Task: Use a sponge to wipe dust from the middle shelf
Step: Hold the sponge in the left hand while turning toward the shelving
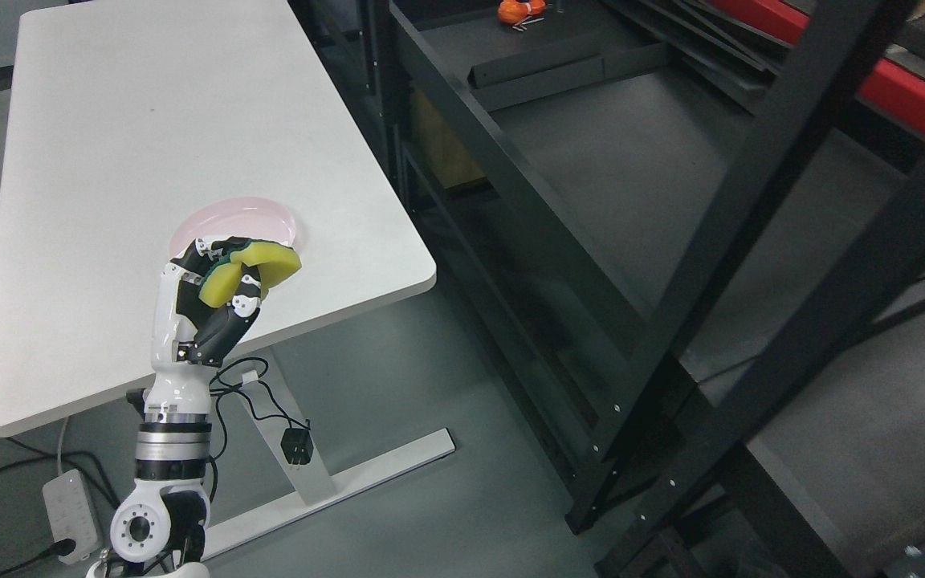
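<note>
My left hand [226, 281] is raised over the near right part of the white table [109, 160], its fingers curled around a yellow sponge [258, 269] with a green scouring side. The hand hovers just in front of a pale pink plate [230, 217] on the table. The black metal shelf unit [655, 201] stands to the right, with a dark grey shelf board [631, 160] at about table height, well apart from the hand. My right arm does not show.
An orange object [517, 10] lies at the far back of the shelf board. Black diagonal shelf posts [751, 225] cross the right half of the view. A power strip [71, 506] and cables lie on the floor under the table.
</note>
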Motion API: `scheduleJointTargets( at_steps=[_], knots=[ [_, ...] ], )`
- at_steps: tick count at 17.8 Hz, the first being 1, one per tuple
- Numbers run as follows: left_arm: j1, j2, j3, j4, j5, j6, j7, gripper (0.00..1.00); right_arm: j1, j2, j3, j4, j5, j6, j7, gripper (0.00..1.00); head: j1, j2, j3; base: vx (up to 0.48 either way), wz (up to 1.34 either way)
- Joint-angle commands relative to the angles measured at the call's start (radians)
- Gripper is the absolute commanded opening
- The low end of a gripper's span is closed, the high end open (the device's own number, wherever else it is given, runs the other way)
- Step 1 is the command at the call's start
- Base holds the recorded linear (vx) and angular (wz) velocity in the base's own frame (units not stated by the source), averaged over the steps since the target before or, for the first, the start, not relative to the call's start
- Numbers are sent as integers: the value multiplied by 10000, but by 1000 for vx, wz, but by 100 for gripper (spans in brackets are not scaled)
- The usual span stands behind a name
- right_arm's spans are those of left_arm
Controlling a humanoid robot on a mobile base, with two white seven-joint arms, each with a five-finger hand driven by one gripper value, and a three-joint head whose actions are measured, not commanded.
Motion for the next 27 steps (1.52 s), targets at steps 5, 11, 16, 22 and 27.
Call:
scheduleJointTargets(
  at_steps=[5, 11, 16, 22, 27],
  knots=[
    [572, 93, -47, -616, 15, -106, -168, 1, -13, -175, -1, -175, 0, 0, 5, 100, 0, 0, 0, -285, -551],
    [588, 93, -354, -631, 15, -184, -168, 2, -13, -175, -1, -175, 0, 0, 5, 100, 0, 0, 0, -233, -600],
    [680, 93, -400, -631, 15, -199, -168, 2, 2, -175, -1, -175, 0, 0, 5, 100, 0, 0, 0, -183, -781],
    [940, 93, -415, -631, 15, -214, -168, 2, 2, -175, 14, -175, 0, 0, 5, 100, 0, -4, 0, -126, -856],
    [1354, 93, -753, -707, 15, -230, -919, 2, 2, -175, -1, -175, 0, 0, 5, 100, 0, -6, 0, -92, -669]
  ],
)
